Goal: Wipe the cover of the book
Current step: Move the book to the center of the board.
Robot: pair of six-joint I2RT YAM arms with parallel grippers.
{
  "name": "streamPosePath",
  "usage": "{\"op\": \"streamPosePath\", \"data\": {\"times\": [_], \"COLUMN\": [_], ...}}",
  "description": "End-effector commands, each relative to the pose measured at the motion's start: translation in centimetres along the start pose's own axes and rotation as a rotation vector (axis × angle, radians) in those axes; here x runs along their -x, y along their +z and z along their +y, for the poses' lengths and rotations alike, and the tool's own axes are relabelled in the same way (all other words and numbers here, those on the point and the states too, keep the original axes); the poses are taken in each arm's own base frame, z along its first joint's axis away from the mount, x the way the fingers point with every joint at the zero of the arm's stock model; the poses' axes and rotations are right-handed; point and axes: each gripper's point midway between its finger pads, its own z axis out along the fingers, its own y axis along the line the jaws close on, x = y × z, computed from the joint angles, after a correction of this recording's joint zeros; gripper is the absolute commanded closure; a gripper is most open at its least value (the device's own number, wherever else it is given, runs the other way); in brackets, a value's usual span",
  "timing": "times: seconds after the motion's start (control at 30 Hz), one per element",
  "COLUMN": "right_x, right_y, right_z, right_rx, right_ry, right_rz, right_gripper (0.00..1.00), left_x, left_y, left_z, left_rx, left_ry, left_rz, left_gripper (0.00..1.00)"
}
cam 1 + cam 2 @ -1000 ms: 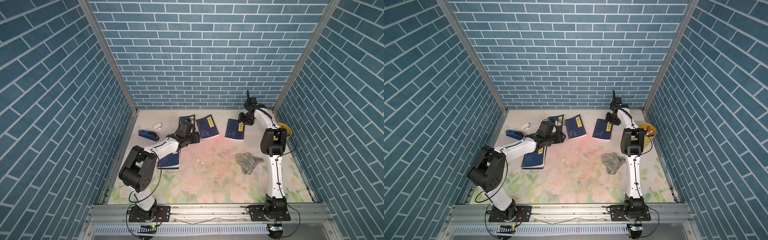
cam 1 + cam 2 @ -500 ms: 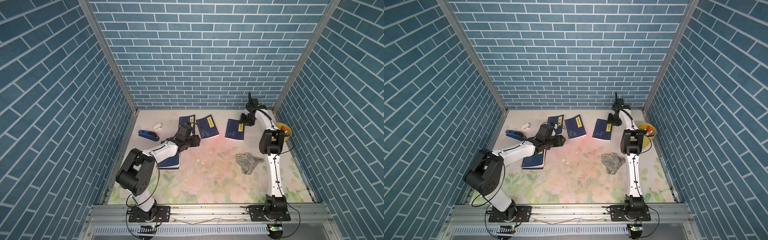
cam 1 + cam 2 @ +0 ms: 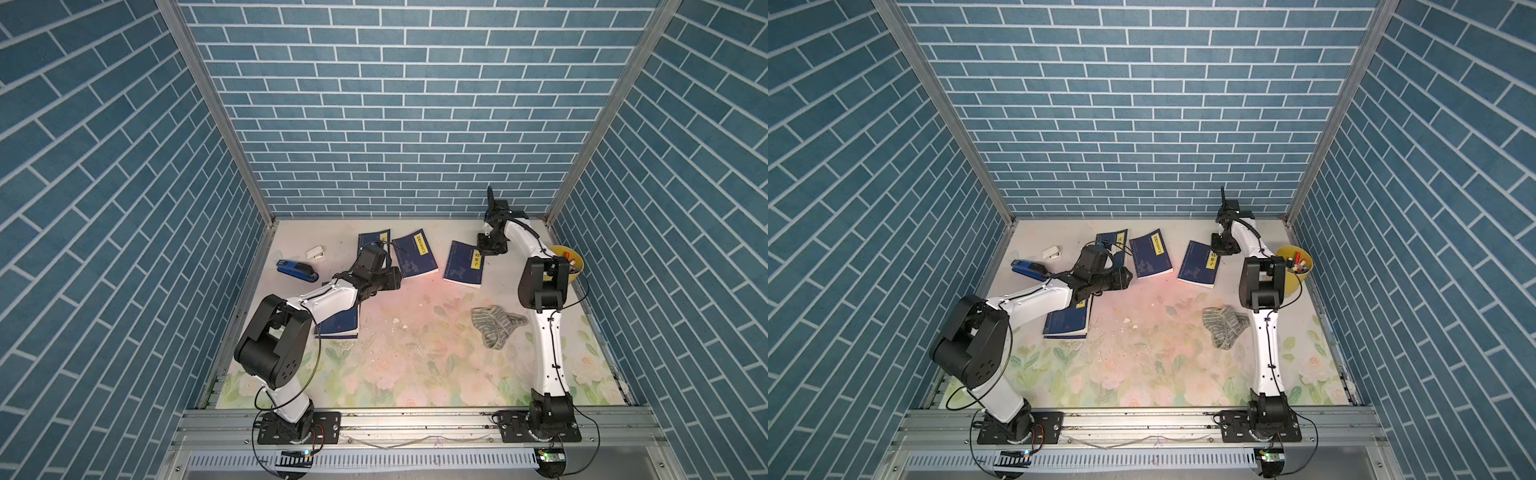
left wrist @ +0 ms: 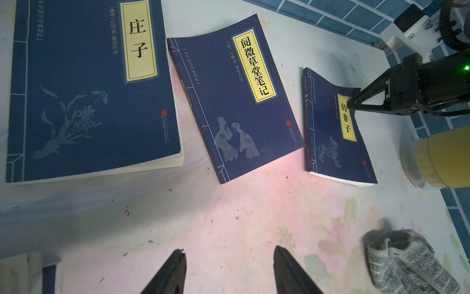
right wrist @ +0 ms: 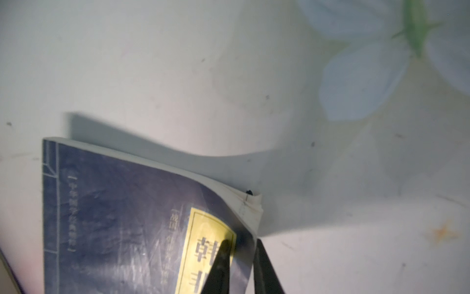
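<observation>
The book point(image 3: 463, 264) is dark blue with a yellow title strip and lies at the back right of the table, seen also in a top view point(image 3: 1198, 266). My right gripper point(image 5: 241, 244) is shut on its far right corner, one finger on the cover and one under the pages. That corner of the book point(image 5: 127, 216) curls up off the table. The left wrist view shows the right gripper point(image 4: 349, 104) pinching the book point(image 4: 333, 132). A grey striped cloth point(image 3: 494, 328) lies loose beside the right arm. My left gripper point(image 4: 229, 252) hangs open over bare table, holding nothing.
Two more blue books point(image 3: 415, 253) point(image 3: 374, 241) lie at the back centre, and a third point(image 3: 338, 322) under the left arm. A blue stapler point(image 3: 297, 270) and a small white item point(image 3: 316, 252) sit back left. A yellow cup point(image 3: 569, 262) stands by the right wall.
My right gripper has closed onto the book's corner. The left arm has barely moved its gripper, still open.
</observation>
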Motion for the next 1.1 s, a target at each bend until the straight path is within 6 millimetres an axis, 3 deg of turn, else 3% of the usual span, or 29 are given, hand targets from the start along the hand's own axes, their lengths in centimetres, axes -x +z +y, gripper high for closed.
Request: {"op": "streamPosePath", "data": {"times": [0.0,0.23,0.57,0.7,0.87,1.07], "right_x": [-7.3,-10.6,-18.2,-20.3,-21.6,-22.1], "right_y": [2.2,1.5,-0.1,-0.6,-0.3,-0.3], "right_z": [1.4,2.7,6.2,7.3,7.8,8.2], "right_rx": [-0.08,-0.149,-0.133,-0.149,-0.124,-0.109], "right_ry": [-0.18,-0.265,-0.316,-0.326,-0.266,-0.208], "right_rz": [0.257,0.304,0.33,0.321,0.299,0.271], "right_gripper": [0.83,0.83,0.81,0.81,0.8,0.79], "left_x": [-0.6,-1.3,-1.4,-2.0,-3.2,-5.1], "left_y": [0.4,0.5,-0.3,-0.2,2.0,5.6], "left_z": [0.1,0.0,0.0,-0.1,-1.0,-4.2], "left_rx": [0.0,-0.01,-0.009,-0.02,-0.093,-0.152], "left_ry": [0.018,0.018,0.024,0.027,0.069,0.183], "left_rz": [0.009,0.019,0.005,0.015,0.04,0.111], "left_gripper": [0.4,0.4,0.4,0.4,0.4,0.4]}}
